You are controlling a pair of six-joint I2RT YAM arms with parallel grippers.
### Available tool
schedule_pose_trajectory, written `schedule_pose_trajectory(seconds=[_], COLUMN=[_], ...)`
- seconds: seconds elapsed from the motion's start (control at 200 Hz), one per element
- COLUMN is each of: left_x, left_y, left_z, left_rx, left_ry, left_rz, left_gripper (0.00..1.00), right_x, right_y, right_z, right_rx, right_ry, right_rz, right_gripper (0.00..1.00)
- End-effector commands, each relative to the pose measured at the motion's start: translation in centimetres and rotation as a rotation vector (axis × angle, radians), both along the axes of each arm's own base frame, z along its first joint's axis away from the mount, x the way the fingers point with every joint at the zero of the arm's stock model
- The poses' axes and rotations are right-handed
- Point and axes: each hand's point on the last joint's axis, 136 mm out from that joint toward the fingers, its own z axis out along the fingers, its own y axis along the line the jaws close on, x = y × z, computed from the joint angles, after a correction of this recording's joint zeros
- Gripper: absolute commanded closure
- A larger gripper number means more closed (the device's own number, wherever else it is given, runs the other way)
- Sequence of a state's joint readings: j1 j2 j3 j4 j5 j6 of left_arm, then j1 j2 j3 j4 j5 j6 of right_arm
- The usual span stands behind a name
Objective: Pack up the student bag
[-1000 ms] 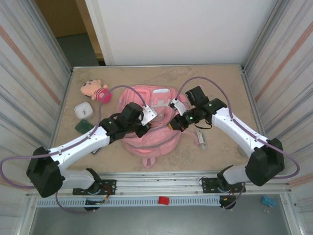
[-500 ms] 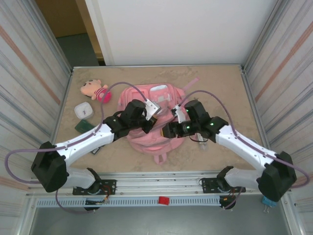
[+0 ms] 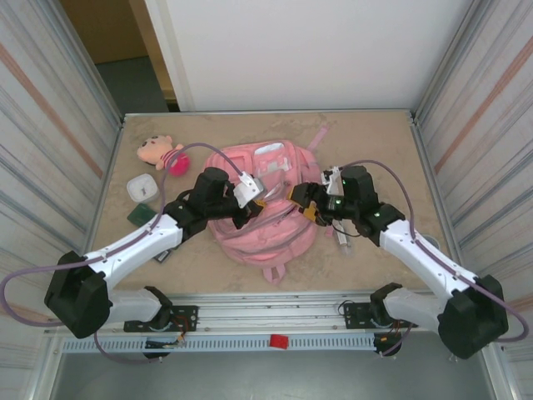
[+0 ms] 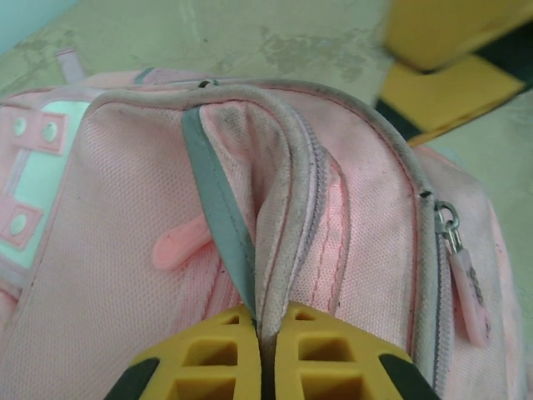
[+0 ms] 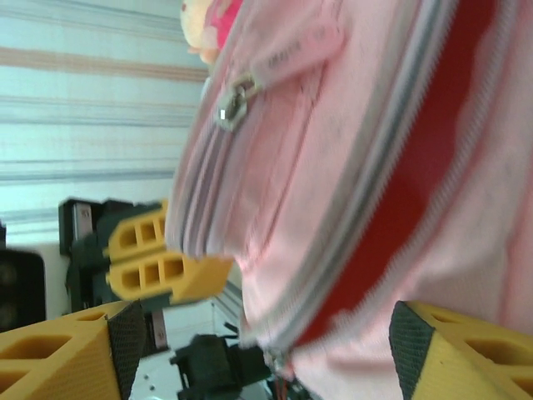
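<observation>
The student bag [image 3: 265, 225], a big pink backpack with grey trim, lies mid-table. My left gripper [image 3: 255, 202] is shut on a grey-trimmed fold along the bag's zip edge; in the left wrist view the yellow fingertips [image 4: 221, 354] pinch that fold of the bag [image 4: 117, 208]. My right gripper [image 3: 305, 205] stands open at the bag's right side. In the right wrist view its jaws [image 5: 266, 358] are wide apart, and the bag [image 5: 350, 125] with a red strip along its parted zip lies between and beyond them, blurred. A zip pull [image 5: 233, 104] hangs near the top.
A plush doll [image 3: 160, 153] lies at the back left, with a small white box [image 3: 141, 187] and a dark green item [image 3: 143, 214] in front of it. A slim clear object [image 3: 341, 238] lies right of the bag. Metal walls close both sides.
My right gripper has opened and moved back and to the right. The bag still lies mid-table. The left gripper keeps its hold on the bag's edge.
</observation>
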State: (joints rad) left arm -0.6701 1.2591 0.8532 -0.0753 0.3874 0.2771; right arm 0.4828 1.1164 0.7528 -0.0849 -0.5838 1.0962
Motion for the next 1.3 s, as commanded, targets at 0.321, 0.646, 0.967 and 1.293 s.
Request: schedule_pose_trajectory(seconds=[0.321,0.646,0.967,1.293], left_x=[-1.9,-7.2,-7.9,-5.4], left_y=[-0.1,3.2,1.1,-0.1], left_z=[6.2,4.3,0.9,-0.3], left_rx=[-0.105,-0.204,-0.187,-0.212], left_ry=[-0.018,0.535,0.651,0.622], left_rz=[-0.041,0.575,0.732,0.791], left_gripper=[0.63,0.52,0.48,0.49], right_x=[3.4,3.1,2.4,1.5], right_y=[2.3,3.7,5.2,6.1], right_z=[3.0,4.7,6.0,6.2], right_rx=[0.168,0.166,0.176,0.191], right_ry=[-0.03,-0.072,-0.075,-0.067], right_rz=[-0.131,-0.173,-0.157,-0.134], right_gripper=[1.0,1.0,1.0,1.0])
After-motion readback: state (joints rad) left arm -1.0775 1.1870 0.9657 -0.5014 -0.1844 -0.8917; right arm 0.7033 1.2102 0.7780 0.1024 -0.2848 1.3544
